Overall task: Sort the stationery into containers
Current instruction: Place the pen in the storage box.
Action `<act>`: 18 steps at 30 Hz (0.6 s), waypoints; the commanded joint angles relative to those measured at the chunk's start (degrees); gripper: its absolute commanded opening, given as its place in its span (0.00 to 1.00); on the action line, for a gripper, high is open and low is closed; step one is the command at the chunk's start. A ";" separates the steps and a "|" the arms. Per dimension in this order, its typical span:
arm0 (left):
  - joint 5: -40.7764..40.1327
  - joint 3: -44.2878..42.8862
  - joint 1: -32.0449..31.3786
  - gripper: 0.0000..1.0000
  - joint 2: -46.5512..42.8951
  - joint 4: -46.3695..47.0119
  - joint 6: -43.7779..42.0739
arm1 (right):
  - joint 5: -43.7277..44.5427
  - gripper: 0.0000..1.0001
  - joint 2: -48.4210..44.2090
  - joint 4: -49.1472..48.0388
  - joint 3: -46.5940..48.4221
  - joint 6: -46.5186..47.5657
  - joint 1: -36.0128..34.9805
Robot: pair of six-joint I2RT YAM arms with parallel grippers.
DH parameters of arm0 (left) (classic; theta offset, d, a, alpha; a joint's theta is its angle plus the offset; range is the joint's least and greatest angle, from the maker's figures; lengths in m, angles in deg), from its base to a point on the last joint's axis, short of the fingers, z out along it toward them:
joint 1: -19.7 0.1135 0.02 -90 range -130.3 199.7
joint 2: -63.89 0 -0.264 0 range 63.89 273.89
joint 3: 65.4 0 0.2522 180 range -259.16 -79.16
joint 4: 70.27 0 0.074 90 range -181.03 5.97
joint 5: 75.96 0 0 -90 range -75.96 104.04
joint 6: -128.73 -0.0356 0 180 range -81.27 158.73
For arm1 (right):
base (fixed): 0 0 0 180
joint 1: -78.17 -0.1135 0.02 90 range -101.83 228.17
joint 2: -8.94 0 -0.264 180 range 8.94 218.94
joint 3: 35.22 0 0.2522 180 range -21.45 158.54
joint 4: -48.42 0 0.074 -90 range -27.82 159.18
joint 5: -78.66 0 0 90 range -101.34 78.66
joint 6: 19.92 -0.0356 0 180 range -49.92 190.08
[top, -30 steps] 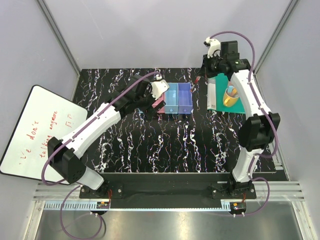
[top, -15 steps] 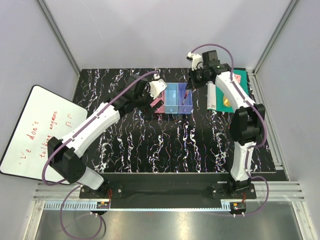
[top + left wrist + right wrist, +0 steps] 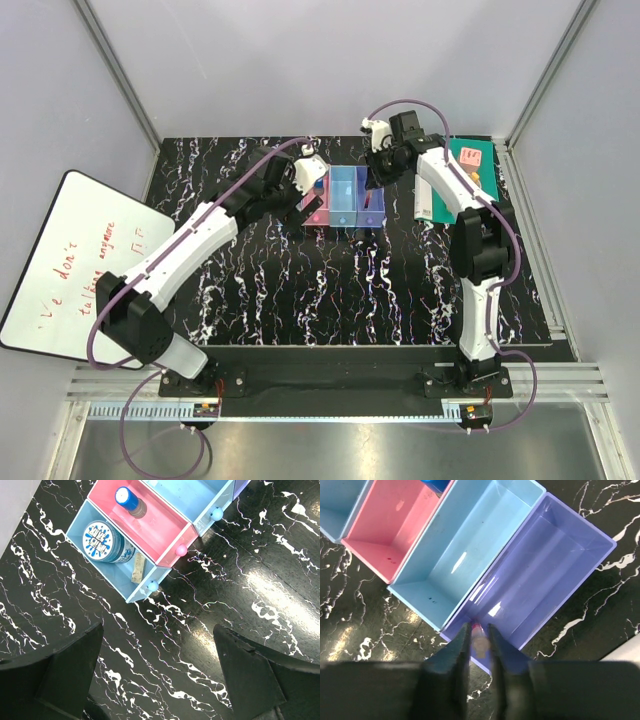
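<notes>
On my far left a whiteboard [image 3: 60, 260] leans off the edge of the black marbled table [image 3: 300, 290]. My left hand [image 3: 157, 630] hovers above the table just short of the bins, its fingers spread wide apart with nothing between them.

The four bins sit side by side in a touching row. In the light blue bin [image 3: 80, 525] I see the round blue tub standing upright, with a small pale clip [image 3: 136, 570] beside it. The pink bin [image 3: 160, 525] holds the blue cylinder [image 3: 129, 500], standing at its far end. The blue bin [image 3: 465, 545] comes next, then the purple bin [image 3: 550, 565].

My right hand [image 3: 479, 630] hangs over the near end of the purple bin. Its fingers stand close together on either side of a slim pale stick [image 3: 480, 645] with a reddish tip. I cannot tell whether they are gripping it or have let go.

Right of the row lies the green book [image 3: 484, 175], with the pink cube [image 3: 472, 155] on its far end.
</notes>
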 commanded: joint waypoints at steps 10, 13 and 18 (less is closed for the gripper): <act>3.79 0.02 1.40 0.99 -0.02 3.06 0.57 | 6.70 0.64 2.28 -1.65 4.46 4.21 -1.24; 4.05 0.19 1.49 0.99 0.07 3.24 0.75 | 8.37 0.66 2.20 -2.01 6.75 4.82 -1.24; 4.05 -1.04 1.40 0.99 -0.28 3.06 0.05 | 14.60 0.65 -1.92 -3.58 6.84 4.56 -1.24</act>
